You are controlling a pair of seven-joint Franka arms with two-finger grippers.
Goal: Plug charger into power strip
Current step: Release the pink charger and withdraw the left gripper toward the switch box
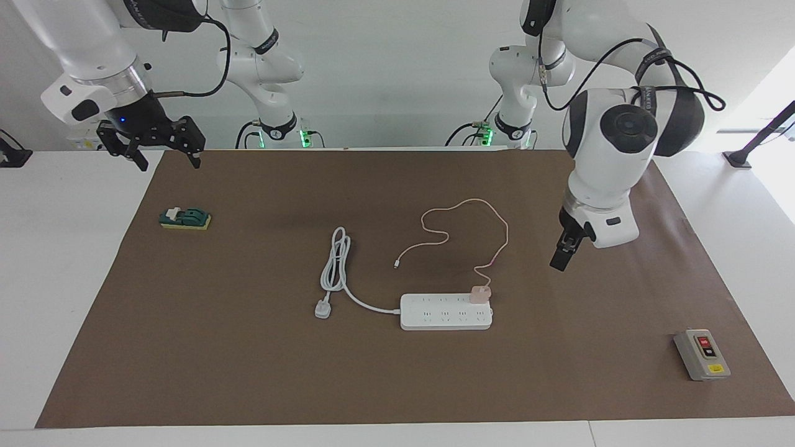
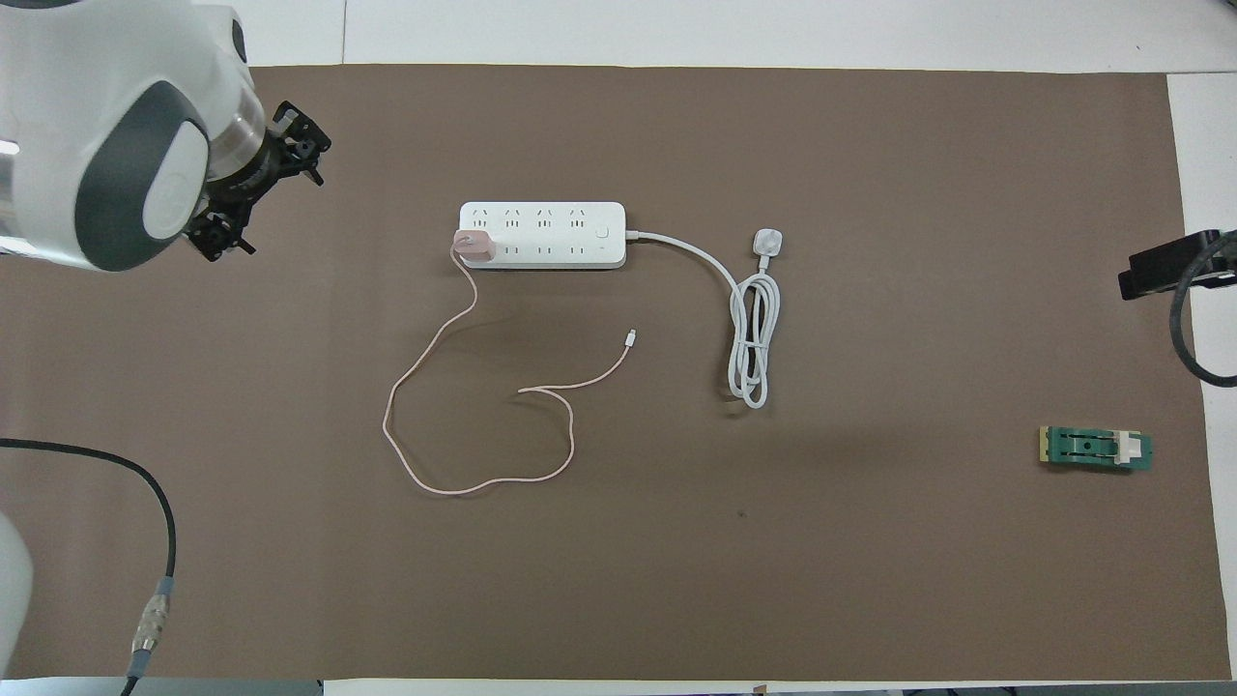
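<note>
A pale pink charger (image 1: 480, 294) sits plugged into the end socket of a white power strip (image 1: 444, 312) lying flat mid-desk on a brown mat (image 1: 248, 372). Its thin pink cable (image 1: 459, 230) loops across the mat toward the robots. The left gripper (image 1: 562, 253) hangs in the air well apart from the charger, toward the left arm's end of the desk, its jaws open and holding nothing. The right gripper (image 1: 163, 152) waits raised over the mat's side edge, jaws open and empty.
</note>
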